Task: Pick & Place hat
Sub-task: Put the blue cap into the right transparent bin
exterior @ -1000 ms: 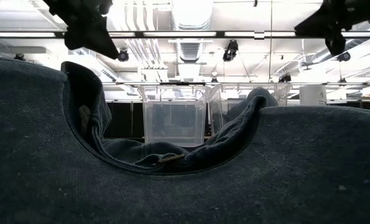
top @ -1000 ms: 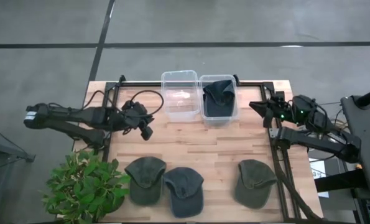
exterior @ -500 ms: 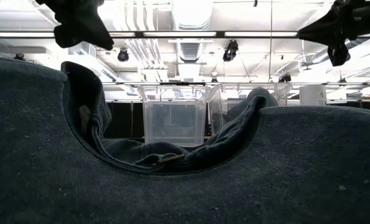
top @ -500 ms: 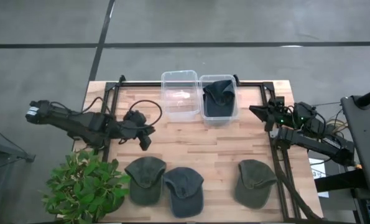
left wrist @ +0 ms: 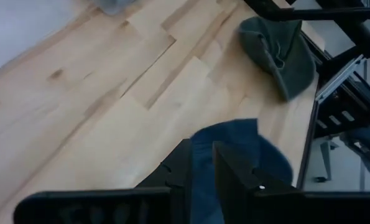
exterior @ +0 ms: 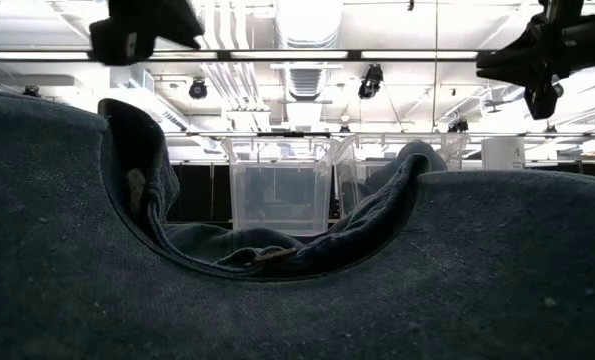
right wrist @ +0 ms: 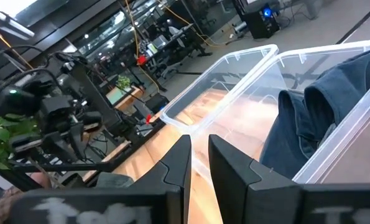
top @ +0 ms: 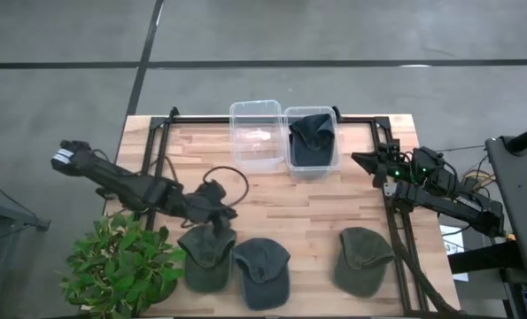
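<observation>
Along the table's 6 o'clock edge lie three caps: an olive cap (top: 205,256) at about 7 o'clock, a blue-grey cap (top: 262,270) touching it on its 3 o'clock side, and another olive cap (top: 363,259) well apart at 5 o'clock. The left gripper (top: 220,215) hangs over the first olive cap's 12 o'clock edge, hiding part of its crown; in its wrist view the fingers (left wrist: 228,176) stand nearly closed with only a slim gap, empty, the blue-grey cap below them. Toward 12 o'clock sit two clear bins side by side: the empty bin (top: 255,137) and the filled bin (top: 313,162), which holds a dark blue hat (top: 313,135). The right gripper (top: 368,160) waits at 3 o'clock just beside the filled bin, fingers (right wrist: 175,163) a narrow slit apart, empty. Bare wood lies open between bins and caps. A potted plant (top: 121,266) crowds the 8 o'clock corner. Blue fabric fills most of the low view. No legible writing shows.
</observation>
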`<state>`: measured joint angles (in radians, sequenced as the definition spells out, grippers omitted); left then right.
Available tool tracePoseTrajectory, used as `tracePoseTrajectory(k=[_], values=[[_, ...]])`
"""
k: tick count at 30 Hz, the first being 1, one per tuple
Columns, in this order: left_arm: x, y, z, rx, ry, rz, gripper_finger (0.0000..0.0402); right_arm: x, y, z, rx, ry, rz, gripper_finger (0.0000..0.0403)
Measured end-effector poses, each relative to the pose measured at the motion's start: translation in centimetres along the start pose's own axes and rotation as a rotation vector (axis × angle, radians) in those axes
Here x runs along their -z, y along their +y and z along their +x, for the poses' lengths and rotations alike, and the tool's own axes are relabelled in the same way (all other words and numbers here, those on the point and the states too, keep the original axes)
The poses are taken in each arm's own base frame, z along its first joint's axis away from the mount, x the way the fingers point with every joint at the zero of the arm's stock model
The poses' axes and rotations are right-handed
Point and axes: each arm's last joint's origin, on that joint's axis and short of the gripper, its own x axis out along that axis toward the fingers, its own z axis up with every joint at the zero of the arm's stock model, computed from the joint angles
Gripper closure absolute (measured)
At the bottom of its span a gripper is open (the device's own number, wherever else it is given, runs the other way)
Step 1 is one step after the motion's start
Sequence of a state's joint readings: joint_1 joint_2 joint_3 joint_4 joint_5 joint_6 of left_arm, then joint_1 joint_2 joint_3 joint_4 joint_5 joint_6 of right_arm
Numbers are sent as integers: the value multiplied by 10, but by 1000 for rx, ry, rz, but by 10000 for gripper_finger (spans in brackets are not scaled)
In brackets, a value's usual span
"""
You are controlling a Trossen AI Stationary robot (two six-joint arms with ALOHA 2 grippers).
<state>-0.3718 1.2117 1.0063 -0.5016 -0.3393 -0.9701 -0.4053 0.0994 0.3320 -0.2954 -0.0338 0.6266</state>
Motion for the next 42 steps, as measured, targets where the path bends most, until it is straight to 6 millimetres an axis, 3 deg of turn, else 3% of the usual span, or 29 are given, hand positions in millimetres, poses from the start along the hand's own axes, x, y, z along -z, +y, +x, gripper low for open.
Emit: tracePoseTrajectory(k=[6,12,20,25,32,42], values=[[-13,-33,24,-60,-1,-98,346,-5,4,-3,-13,-18,-5,351],[-18,-65,53,-153,109,-286,346,-13,9,-7,-28,-39,-7,351],[-5,-111,86,-306,261,-412,346,-17,13,-10,-38,-54,-37,351],[9,-127,91,-445,288,-488,346,-16,12,-10,-31,-40,-52,351],[24,-148,92,-392,310,-551,346,-15,12,-10,-39,-23,-56,351],[57,-156,82,-425,317,-668,346,-14,11,-10,-32,-10,-56,351]])
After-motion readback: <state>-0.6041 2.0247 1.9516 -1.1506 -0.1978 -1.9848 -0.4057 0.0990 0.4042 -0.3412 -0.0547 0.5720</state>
